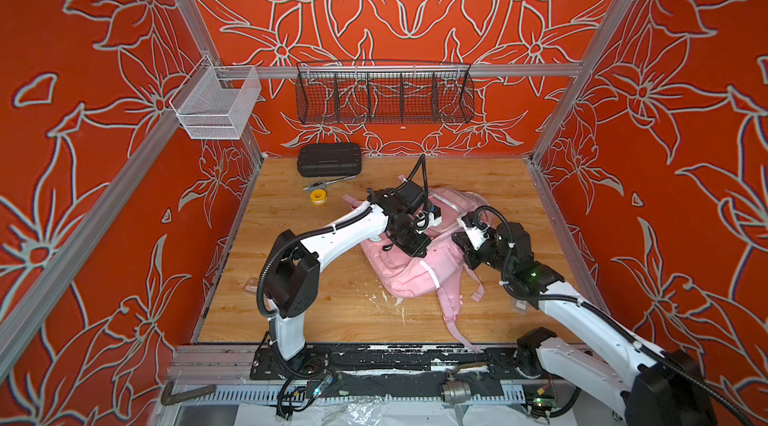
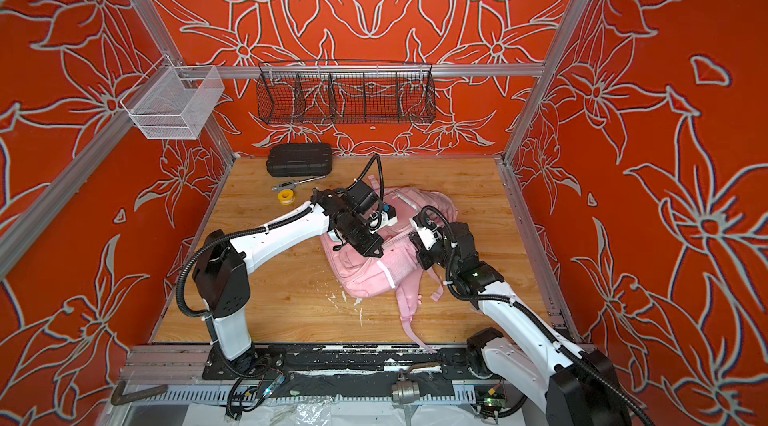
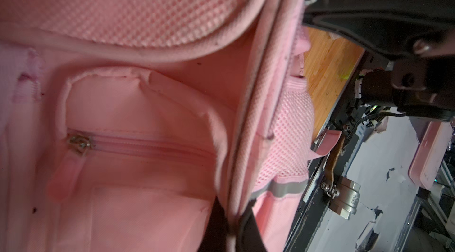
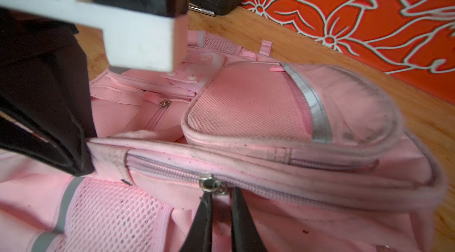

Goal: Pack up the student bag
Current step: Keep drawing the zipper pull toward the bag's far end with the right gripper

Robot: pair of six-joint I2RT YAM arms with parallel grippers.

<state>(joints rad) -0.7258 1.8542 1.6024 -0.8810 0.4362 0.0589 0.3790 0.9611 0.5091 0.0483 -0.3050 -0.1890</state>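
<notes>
The left gripper (image 3: 232, 210) is pressed together on the student bag (image 3: 147, 29). In the left wrist view its 2 dark fingers (image 3: 216, 223) pinch the piped rim beside the bag's main zip between them. Past the rim the pink front of the bag shows, with a front pocket zip (image 3: 81, 141) drawn closed. On the other side of the rim sits a mesh side pocket (image 3: 290, 140).

The right gripper (image 4: 221, 195) has its 2 fingers (image 4: 242, 221) close together with a narrow gap between them. Their tips are just beside the metal zip slider (image 4: 211, 185) on the bag's outer zip track. Whether they pinch anything I cannot tell.

In both top views the student bag (image 1: 399, 274) (image 2: 368, 278) lies on the wooden table (image 1: 332, 315), in the middle of the frame and slightly right. Both grippers are over it, and its straps trail toward the lower edge. Above and left of the bag, well apart from it, lie a yellow tape roll (image 1: 318, 196) and a metal tool (image 1: 328, 183). Beyond them a black case (image 1: 329, 159) sits against the back wall. Higher up on the wall rail hang a black wire basket (image 1: 384, 97) and, toward the upper left, a white mesh basket (image 1: 216, 105).
</notes>
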